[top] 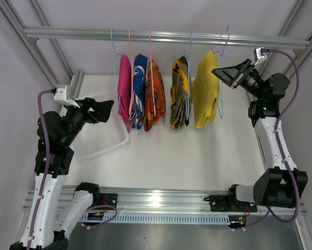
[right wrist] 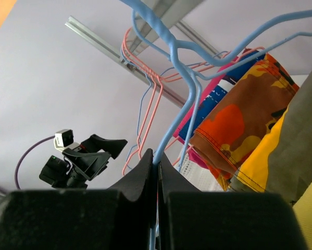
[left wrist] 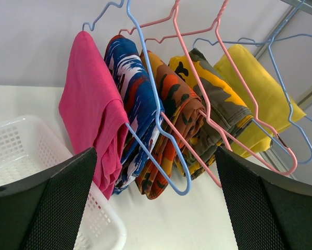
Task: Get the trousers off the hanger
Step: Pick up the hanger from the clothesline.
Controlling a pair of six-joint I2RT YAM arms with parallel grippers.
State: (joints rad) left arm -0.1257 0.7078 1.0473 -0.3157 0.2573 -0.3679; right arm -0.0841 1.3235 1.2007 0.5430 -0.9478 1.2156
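all five trousers hang on wire hangers from the rail above the bench. from my left they run: pink pair, blue-and-white pair, orange camouflage pair, yellow-and-dark camouflage pair, and plain yellow pair. none is off its hanger.

my left hand is spread wide and holds nothing. it sits above the white basket, just beside the pink pair and pointing at it.

my right hand is raised at the far end of the row, next to the plain yellow pair. its fingers are pinched together on the wire of a blue hanger, which runs up from between the tips.
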